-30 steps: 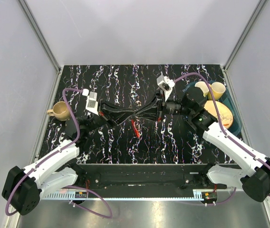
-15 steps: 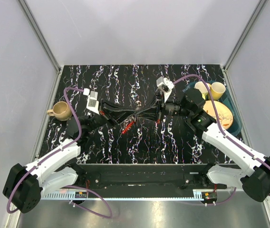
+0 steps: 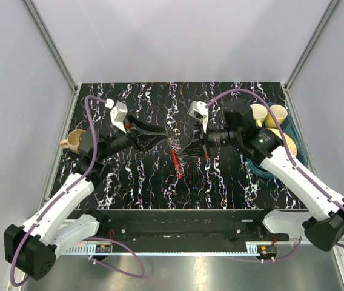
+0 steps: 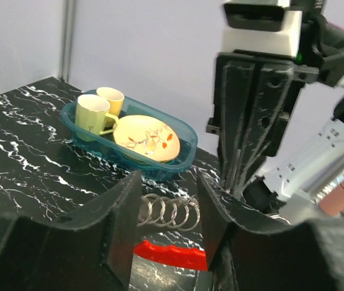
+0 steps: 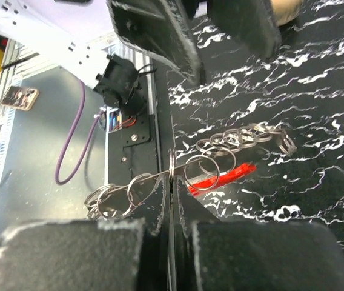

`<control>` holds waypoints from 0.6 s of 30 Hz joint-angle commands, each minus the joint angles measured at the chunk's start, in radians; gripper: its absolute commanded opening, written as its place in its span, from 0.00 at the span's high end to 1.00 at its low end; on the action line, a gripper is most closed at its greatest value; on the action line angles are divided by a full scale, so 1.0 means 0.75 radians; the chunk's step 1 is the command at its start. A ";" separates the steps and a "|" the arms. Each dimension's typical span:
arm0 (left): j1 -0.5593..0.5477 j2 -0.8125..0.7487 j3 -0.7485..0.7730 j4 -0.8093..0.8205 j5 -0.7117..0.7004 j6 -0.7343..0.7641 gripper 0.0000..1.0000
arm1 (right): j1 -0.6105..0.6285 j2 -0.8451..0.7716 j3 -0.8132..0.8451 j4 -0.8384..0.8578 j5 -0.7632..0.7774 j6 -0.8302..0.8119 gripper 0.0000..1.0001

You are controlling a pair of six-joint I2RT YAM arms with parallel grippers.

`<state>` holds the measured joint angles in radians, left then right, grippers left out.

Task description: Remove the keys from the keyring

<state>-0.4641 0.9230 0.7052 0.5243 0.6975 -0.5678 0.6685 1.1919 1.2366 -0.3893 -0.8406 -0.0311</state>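
The keyring shows as a chain of thin silver rings (image 5: 244, 139) joined to a bright red elongated piece (image 5: 220, 176). My right gripper (image 5: 171, 182) is shut on one ring of this chain, and more rings (image 5: 108, 197) hang off its other side. In the top view the red piece (image 3: 176, 162) hangs just below the right gripper (image 3: 183, 150). My left gripper (image 3: 158, 136) is open and empty, a little to the left of the bunch. Its wrist view looks between the spread jaws at the rings (image 4: 169, 212) and the red piece (image 4: 172, 254). I cannot make out flat keys.
A blue tub (image 4: 187, 148) with two pale yellow mugs (image 3: 278, 115) and a patterned plate (image 4: 145, 133) stands at the right, partly under my right arm. A tan mug (image 3: 75, 140) stands at the table's left edge.
The two grippers, together at the middle before, have parted. The left gripper now stands open. The red piece has swung down below the right gripper.
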 commanded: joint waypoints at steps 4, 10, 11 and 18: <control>0.009 0.092 0.315 -0.541 0.395 0.356 0.53 | 0.011 0.217 0.347 -0.695 -0.080 -0.282 1.00; 0.009 0.123 0.383 -0.695 0.528 0.465 0.51 | 0.011 0.280 0.444 -0.769 -0.106 -0.306 1.00; 0.009 0.136 0.383 -0.725 0.540 0.457 0.51 | 0.011 0.288 0.448 -0.769 -0.121 -0.302 1.00; -0.009 0.215 0.405 -0.703 0.567 0.340 0.50 | 0.019 0.325 0.458 -0.763 -0.170 -0.290 1.00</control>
<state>-0.4610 1.0557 0.9474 -0.0086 1.0660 -0.2779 0.6697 1.4231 1.5333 -0.9531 -0.9077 -0.2398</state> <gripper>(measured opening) 0.494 0.012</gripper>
